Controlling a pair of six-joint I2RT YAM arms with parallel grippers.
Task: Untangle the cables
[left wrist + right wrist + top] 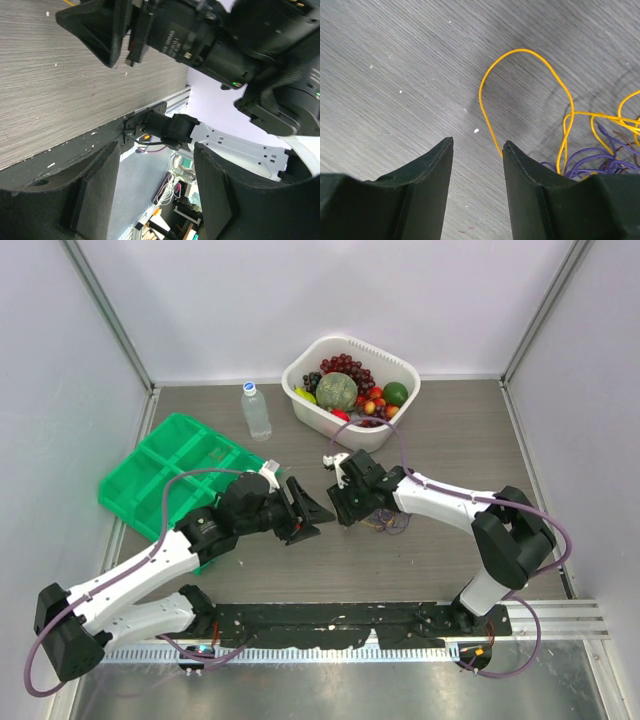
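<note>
The right gripper [477, 142] stands partly open at the lower middle of its wrist view. There is a modest gap between its two dark fingers [425, 185] and nothing held in it. The cables [592, 160] lie at the right of that frame. A yellow loop [520, 50] arches up toward the centre, and one strand runs down to the tip of the right-hand finger; whether it touches, I cannot tell. Purple and brown strands bunch at the lower right, cut off by the frame edge and partly behind the finger. In the overhead view the bunch sits at centre, just right of that gripper and partly under its arm, too small to sort by colour. The left gripper [308, 520] is just left of centre, facing the right one, with its jaws wide apart and empty.

The table [450, 440] is grey-brown wood grain with small pale specks, closed in by pale walls [300, 300] with metal posts at the corners. A green tray [150, 475] lies at the left and a water bottle [256, 412] at upper centre. Beside the bottle is a white basket [315, 420] of fruit [337, 390]. A black strip [330, 625] along the bottom carries the arm bases. In the left wrist view, the space past the table edge is blurred clutter.
</note>
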